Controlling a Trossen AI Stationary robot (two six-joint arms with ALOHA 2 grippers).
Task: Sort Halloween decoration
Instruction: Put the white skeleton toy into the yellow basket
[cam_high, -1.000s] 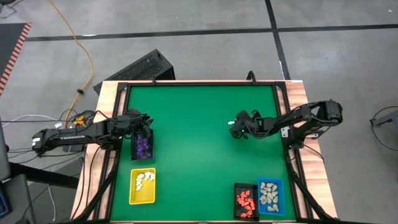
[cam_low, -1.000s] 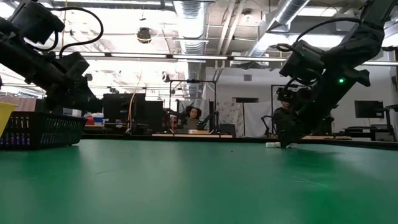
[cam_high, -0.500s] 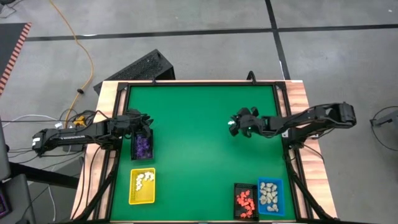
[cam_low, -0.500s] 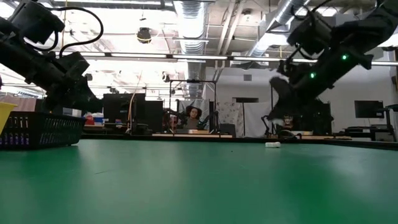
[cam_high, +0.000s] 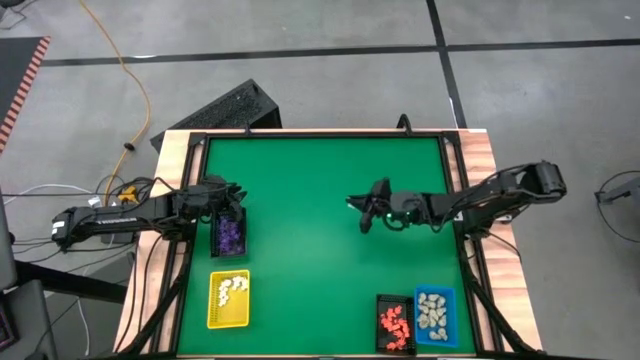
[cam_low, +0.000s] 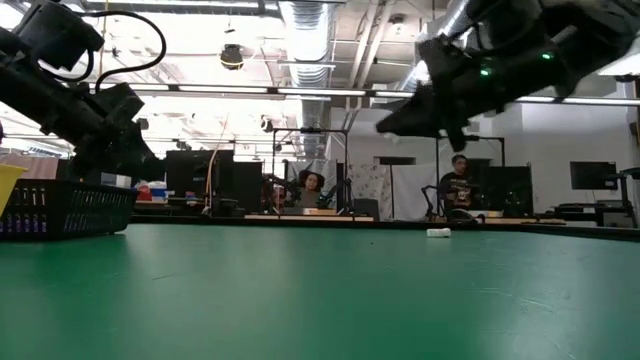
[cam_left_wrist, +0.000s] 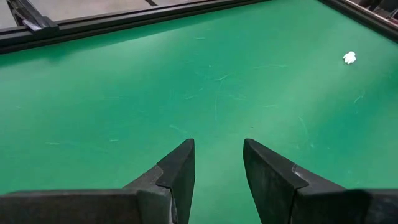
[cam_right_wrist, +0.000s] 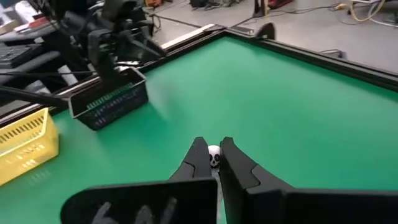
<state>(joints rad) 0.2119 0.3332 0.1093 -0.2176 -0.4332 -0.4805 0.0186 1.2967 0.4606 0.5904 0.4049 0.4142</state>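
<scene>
Right gripper (cam_high: 361, 212): raised above the green table (cam_high: 310, 170), right of centre; fingers (cam_right_wrist: 198, 157) nearly closed, pinching a white skull (cam_right_wrist: 213, 155).
Left gripper (cam_high: 237, 196): at the table's left edge, over the black tray (cam_high: 229, 236); fingers (cam_left_wrist: 178, 169) parted, holding nothing.
White figurine (cam_left_wrist: 349, 58): lone piece lying on the mat, below the right gripper, well apart from the left.
Black tray: holds purple pieces.
Yellow tray (cam_high: 229, 299): near left corner, holds cream pieces.
Second black tray (cam_high: 395, 322): near right, holds orange-red pieces.
Blue tray (cam_high: 434, 315): touching it, holds beige pieces.
</scene>
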